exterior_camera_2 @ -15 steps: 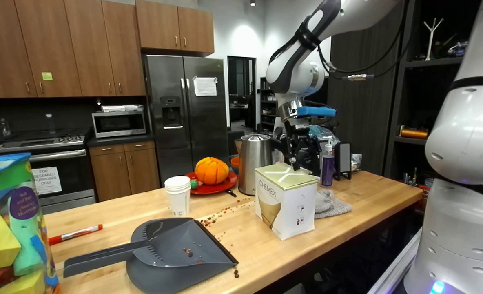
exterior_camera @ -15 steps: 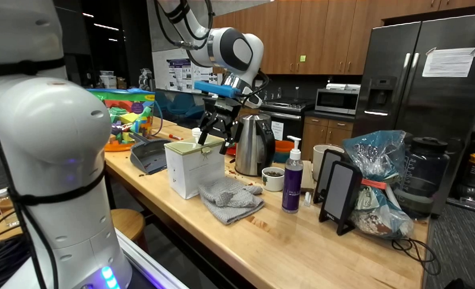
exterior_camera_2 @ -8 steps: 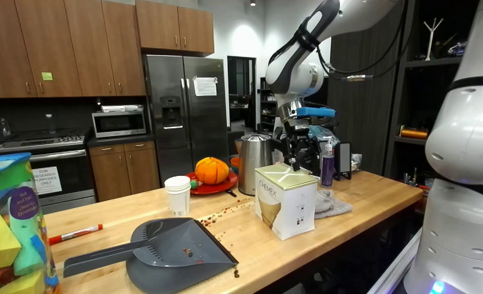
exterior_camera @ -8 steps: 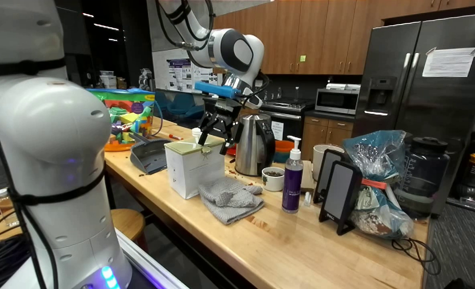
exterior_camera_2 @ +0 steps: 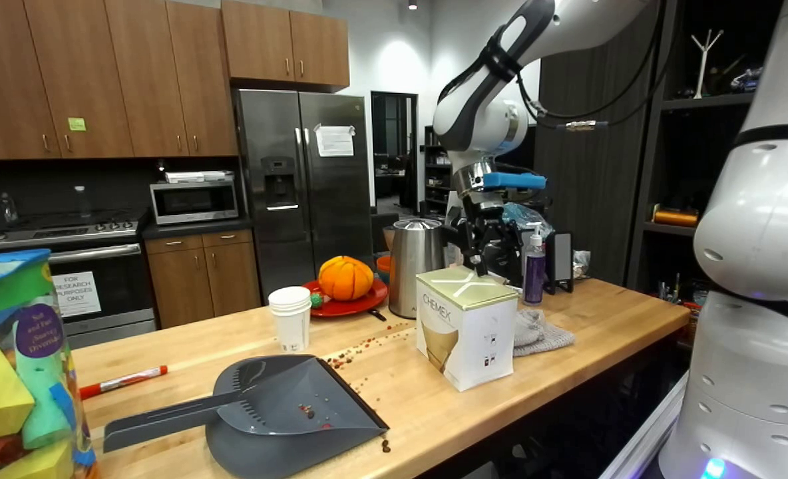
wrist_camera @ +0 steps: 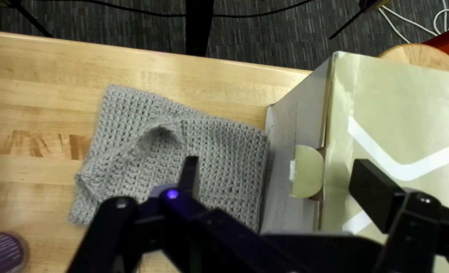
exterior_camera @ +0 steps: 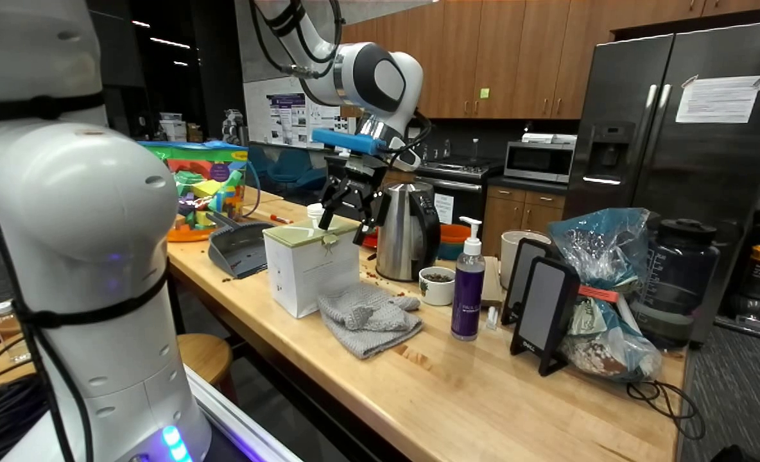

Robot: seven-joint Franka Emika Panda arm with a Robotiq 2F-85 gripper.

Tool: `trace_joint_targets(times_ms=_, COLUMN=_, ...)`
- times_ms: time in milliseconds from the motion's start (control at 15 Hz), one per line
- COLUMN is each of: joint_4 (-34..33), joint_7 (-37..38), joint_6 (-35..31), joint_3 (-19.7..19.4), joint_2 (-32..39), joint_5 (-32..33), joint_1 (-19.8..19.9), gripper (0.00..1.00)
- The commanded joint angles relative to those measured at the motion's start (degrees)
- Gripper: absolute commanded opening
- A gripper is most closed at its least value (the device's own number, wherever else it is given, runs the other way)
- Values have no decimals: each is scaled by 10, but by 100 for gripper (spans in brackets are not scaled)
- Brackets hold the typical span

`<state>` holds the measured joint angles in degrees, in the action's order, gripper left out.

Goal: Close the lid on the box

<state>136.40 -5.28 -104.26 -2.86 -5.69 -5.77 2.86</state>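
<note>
we see the lid [exterior_camera_2: 462, 290] lying flat atop the box [exterior_camera_2: 482, 336]; our gripper [wrist_camera: 277, 168] holds its fingers spread, one over the lid, the other over the grey cloth [wrist_camera: 219, 155].

In an exterior view you peer close past the robot's rounded white arm [exterior_camera: 91, 212]; in an exterior view, over a grey plastic dustpan [exterior_camera_2: 281, 426]. Both face brown wooden cabinets [exterior_camera: 454, 58], sharing the white cardboard box [exterior_camera_2: 468, 326]; the wrist view looks closely down on it.

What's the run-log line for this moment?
lid: down on box; fingers: open, empty, one over lid, one past its edge; lid contact: can't tell; grey cloth: beside box
</note>
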Motion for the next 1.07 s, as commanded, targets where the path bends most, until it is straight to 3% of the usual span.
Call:
trace_joint_targets(times_ms=0, joint_4=2, joint_7=10, joint_6=4, joint_3=-1, joint_2=-26, joint_5=8, joint_1=0, gripper=100)
trace_joint_targets(times_ms=1000, joint_4=26, joint_7=60, joint_6=-12, joint_3=27, joint_2=-144, joint_5=60, joint_1=-11, gripper=100)
